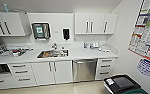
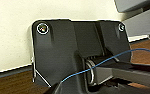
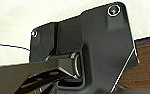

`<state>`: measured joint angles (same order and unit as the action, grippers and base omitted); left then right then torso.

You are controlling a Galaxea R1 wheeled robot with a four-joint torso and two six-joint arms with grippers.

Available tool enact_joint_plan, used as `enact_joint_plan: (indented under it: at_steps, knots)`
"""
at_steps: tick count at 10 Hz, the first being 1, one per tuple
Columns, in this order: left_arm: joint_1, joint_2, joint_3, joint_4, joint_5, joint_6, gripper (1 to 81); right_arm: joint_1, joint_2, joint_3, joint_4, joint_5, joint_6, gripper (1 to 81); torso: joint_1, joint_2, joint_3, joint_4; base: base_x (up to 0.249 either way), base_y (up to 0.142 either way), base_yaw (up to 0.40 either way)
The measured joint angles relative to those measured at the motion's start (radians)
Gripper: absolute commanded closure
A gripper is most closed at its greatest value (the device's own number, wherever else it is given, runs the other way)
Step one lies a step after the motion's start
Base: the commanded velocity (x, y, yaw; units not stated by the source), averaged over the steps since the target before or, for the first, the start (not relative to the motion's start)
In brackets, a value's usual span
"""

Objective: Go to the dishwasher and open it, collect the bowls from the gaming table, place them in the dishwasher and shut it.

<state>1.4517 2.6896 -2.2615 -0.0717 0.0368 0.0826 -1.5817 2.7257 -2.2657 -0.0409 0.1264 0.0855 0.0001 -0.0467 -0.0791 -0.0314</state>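
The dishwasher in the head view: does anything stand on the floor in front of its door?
Nothing visible does. The floor before the closed dishwasher looks bare; a dark bin stands off to its right.

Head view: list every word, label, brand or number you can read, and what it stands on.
None can be read.
Wall poster: dense print, too blurred.
Blue sign below it: blurred.
Bin label: too small.
Paper towel dispenser: green label, illegible.
Dishwasher: no visible marking.
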Motion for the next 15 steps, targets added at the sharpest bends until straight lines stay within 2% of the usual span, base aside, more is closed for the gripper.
enact_joint_plan:
  at_steps: [15]
  knots:
    - [0.000,0.004,0.000,0.000,-0.001,0.000,1.0,0.000,0.000,-0.001,0.000,-0.003,0.000,1.0,0.000,0.000,0.000,0.000,0.086,0.000,0.000]
